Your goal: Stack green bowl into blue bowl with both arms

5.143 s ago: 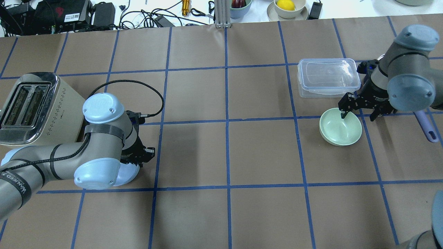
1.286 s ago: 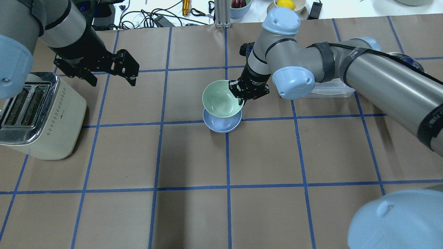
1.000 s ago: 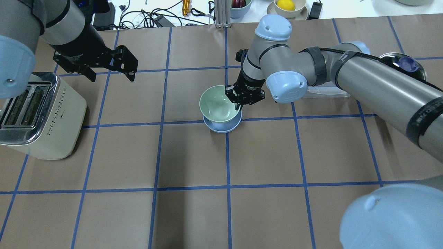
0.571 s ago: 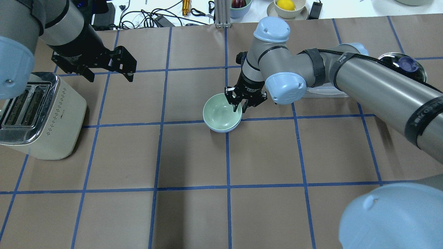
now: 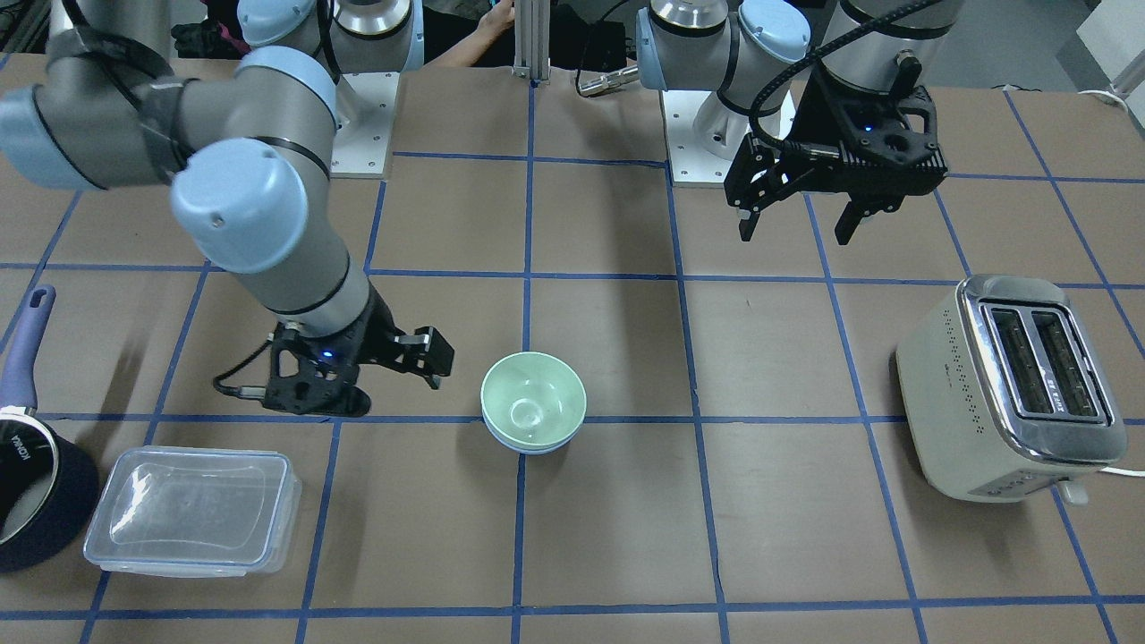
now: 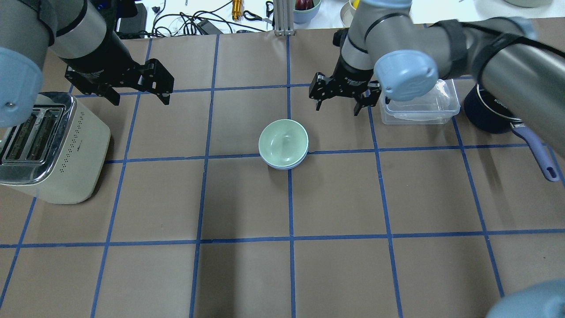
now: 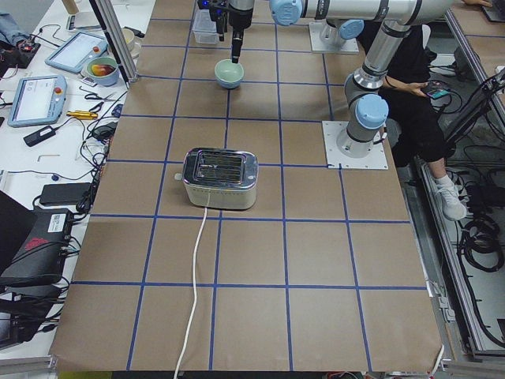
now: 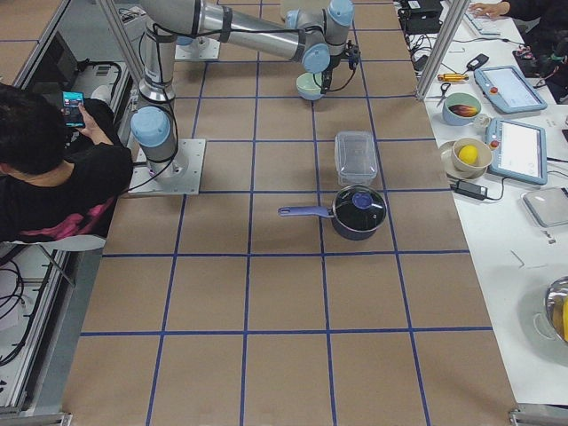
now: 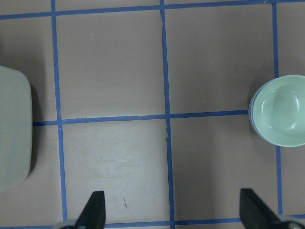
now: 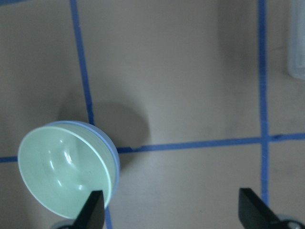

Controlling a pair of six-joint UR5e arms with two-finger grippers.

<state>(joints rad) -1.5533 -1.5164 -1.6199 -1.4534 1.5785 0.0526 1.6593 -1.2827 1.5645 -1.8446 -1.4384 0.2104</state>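
Note:
The green bowl (image 6: 283,140) sits nested inside the blue bowl (image 6: 283,167) near the table's middle; only a thin blue rim shows under it. Both also show in the front view, green bowl (image 5: 533,407) and blue bowl (image 5: 534,448). My right gripper (image 6: 336,108) is open and empty, raised behind and to the right of the bowls, clear of them. Its wrist view shows the green bowl (image 10: 64,174) at lower left. My left gripper (image 6: 141,99) is open and empty, high above the table at far left, beyond the toaster. Its wrist view shows the green bowl (image 9: 281,109) at the right edge.
A cream toaster (image 6: 48,145) stands at the left. A clear lidded plastic container (image 6: 419,104) and a dark blue saucepan (image 6: 490,112) with a handle stand at the right, behind my right arm. Cables and devices lie past the far edge.
My right gripper lowered the green bowl into the blue bowl, opened, let it go and drew back up and to the right. The left gripper opened and rose well up.

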